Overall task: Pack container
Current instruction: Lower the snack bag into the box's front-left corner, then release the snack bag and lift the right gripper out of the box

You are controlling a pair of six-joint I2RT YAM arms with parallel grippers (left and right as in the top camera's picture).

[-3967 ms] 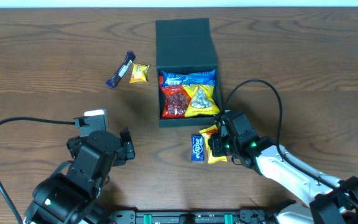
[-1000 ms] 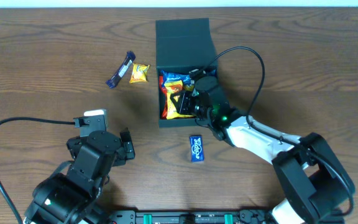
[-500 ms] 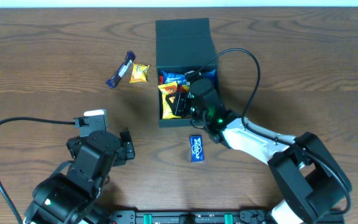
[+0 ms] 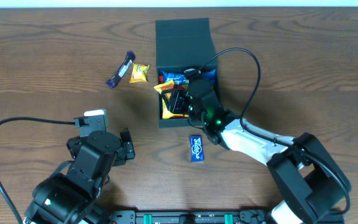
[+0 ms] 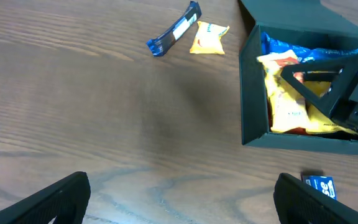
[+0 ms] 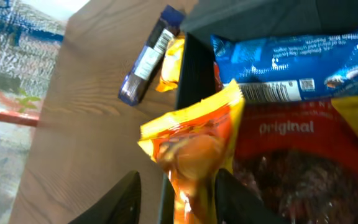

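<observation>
Closing on an orange snack packet [image 6: 194, 143], the right gripper [image 6: 176, 182] hangs over the box [image 4: 185, 37] just beneath; the left gripper [image 5: 182, 190] gapes wide, empty.

Soft, even light covers the wooden bench [image 4: 303, 68]; shadows are faint. The overhead view is sharp but washed out along 12 o'clock. In the wrist views the left end effector [image 5: 188, 199] and right end effector [image 6: 178, 202] blur at 6 o'clock. The orange snack packet [image 6: 191, 146] shows mild sheen, and the background at 9 o'clock smears.
</observation>
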